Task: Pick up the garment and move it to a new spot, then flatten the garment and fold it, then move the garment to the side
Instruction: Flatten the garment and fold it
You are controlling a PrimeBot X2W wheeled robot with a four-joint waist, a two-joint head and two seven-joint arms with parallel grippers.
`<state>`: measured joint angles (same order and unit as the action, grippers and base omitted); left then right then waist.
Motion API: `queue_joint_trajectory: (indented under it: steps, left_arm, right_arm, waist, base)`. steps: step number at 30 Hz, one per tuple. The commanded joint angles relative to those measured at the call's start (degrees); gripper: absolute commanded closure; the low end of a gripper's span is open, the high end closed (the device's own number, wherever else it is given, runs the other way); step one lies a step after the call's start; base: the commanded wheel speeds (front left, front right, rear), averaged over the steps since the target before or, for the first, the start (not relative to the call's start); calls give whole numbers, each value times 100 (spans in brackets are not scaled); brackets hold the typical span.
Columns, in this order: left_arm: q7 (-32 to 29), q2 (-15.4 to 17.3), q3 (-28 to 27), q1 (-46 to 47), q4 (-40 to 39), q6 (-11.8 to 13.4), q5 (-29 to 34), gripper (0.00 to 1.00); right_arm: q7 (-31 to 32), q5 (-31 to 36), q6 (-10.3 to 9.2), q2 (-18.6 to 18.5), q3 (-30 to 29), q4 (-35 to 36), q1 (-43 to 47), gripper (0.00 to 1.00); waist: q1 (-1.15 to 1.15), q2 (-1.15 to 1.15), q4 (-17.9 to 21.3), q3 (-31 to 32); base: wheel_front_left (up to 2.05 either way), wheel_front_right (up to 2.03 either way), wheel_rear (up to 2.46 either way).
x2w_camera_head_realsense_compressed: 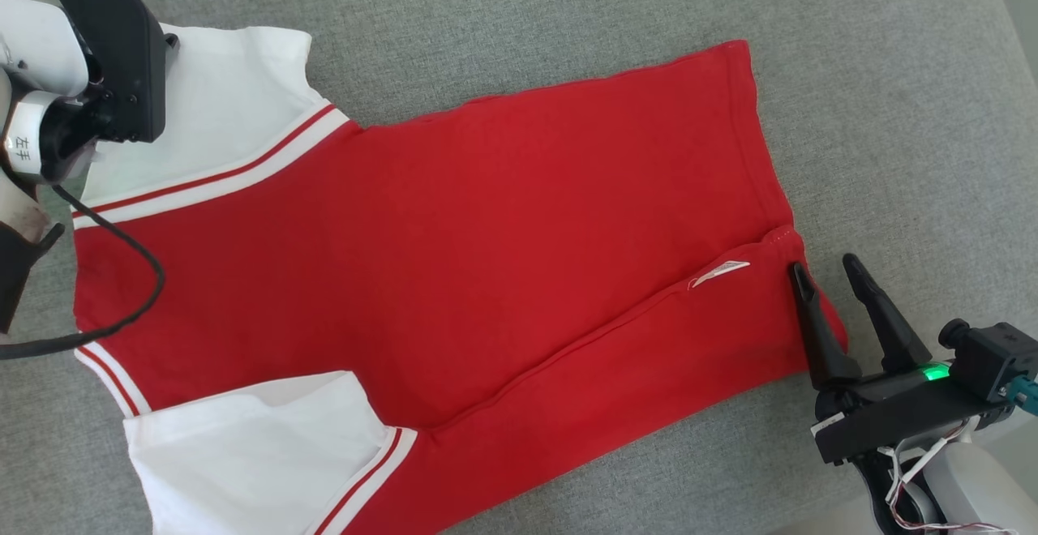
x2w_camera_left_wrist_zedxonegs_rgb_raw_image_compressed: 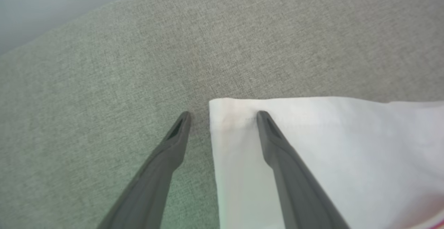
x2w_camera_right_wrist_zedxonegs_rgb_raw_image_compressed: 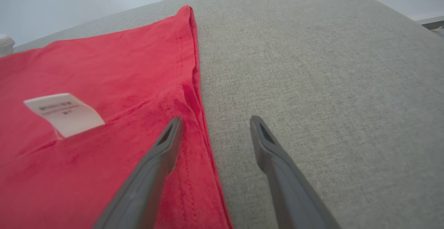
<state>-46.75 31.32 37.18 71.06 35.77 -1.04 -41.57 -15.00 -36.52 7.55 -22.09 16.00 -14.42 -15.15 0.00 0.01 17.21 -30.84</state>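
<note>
The garment [x2w_camera_head_realsense_compressed: 454, 243] is a red shirt with white sleeves and red-and-white trim, spread flat on the grey cloth surface [x2w_camera_head_realsense_compressed: 892, 73]. Its near long side is folded over toward the middle, showing a white care label [x2w_camera_head_realsense_compressed: 720, 272]. My right gripper [x2w_camera_head_realsense_compressed: 825, 269] stands open at the hem's near corner; in the right wrist view [x2w_camera_right_wrist_zedxonegs_rgb_raw_image_compressed: 215, 123] one finger lies over the red hem [x2w_camera_right_wrist_zedxonegs_rgb_raw_image_compressed: 194, 93], the other over bare grey cloth. My left gripper [x2w_camera_left_wrist_zedxonegs_rgb_raw_image_compressed: 223, 116] is open astride the corner of the far white sleeve [x2w_camera_left_wrist_zedxonegs_rgb_raw_image_compressed: 329, 145]. In the head view the left arm's wrist [x2w_camera_head_realsense_compressed: 97, 49] covers that sleeve's edge.
A black cable [x2w_camera_head_realsense_compressed: 122, 276] loops from the left arm over the shirt's collar end. The second white sleeve [x2w_camera_head_realsense_compressed: 251, 454] lies at the lower left. Bare grey cloth stretches to the right of the hem. A pale wall [x2w_camera_right_wrist_zedxonegs_rgb_raw_image_compressed: 69, 0] rises behind the surface's far edge.
</note>
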Motion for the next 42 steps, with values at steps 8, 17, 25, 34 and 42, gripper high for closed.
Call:
queue_joint_trajectory:
  steps: [8, 17, 25, 34, 42]
  left_arm:
    - [-122, -16, 50, 21, 59, -118, -105, 100]
    - [-178, -143, 61, 78, -93, -119, -242, 100]
    - [-219, -178, 146, 121, -209, -162, -227, 100]
    - [-161, -167, 216, 71, -344, -194, -198, 100]
    - [-192, -150, 279, -27, -439, -202, -215, 100]
  right_arm:
    - [118, -64, -14, -325, 248, -22, -435, 0]
    - [1825, 466, -14, -232, 189, -612, -2211, 0]
    - [3250, 1048, -14, 278, 342, -1518, -3386, 0]
    - [3473, 1327, -14, 574, 121, -2187, -3782, 0]
    - [3443, 1434, -14, 680, 133, -2653, -4056, 52]
  waist:
    - [0, -1, 18, 57]
    - [0, -1, -58, 97]
    - [0, -1, -239, 87]
    - [0, -1, -333, 95]
    - [0, -1, -386, 115]
  base:
    - [0, 0, 0]
    - [0, 0, 0]
    - [0, 0, 0]
    - [0, 0, 0]
    - [0, 0, 0]
